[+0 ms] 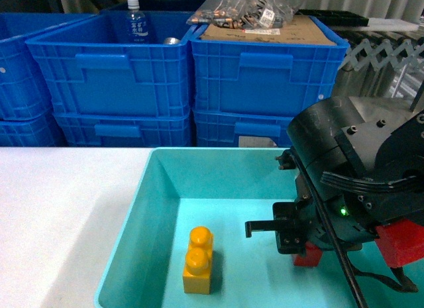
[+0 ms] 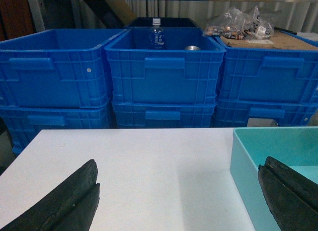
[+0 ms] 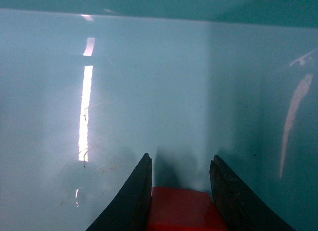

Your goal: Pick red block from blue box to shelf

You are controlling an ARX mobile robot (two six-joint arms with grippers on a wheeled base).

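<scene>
While the right arm reached down into the blue box, its fingers stood on either side of the red block, one dark pad against each flank of the brick in the wrist view, closed in to the block's width with no gap showing. From the head camera the red block peeked out just beneath the right gripper, low on the box floor or just above it; whether it touched the floor could not be told. To the left of those fingers, apart from them, a yellow-orange two-stud brick stood upright on the blue floor. Beyond the fingers rose the smooth far wall of the box.

Over the white tabletop, the left gripper hung with its fingers spread wide and nothing between them. The rim of the blue box lay just inside the right-hand finger. Well ahead of them, dark blue crates were stacked in a row, one holding a water bottle, another topped with cardboard and clear bags.
</scene>
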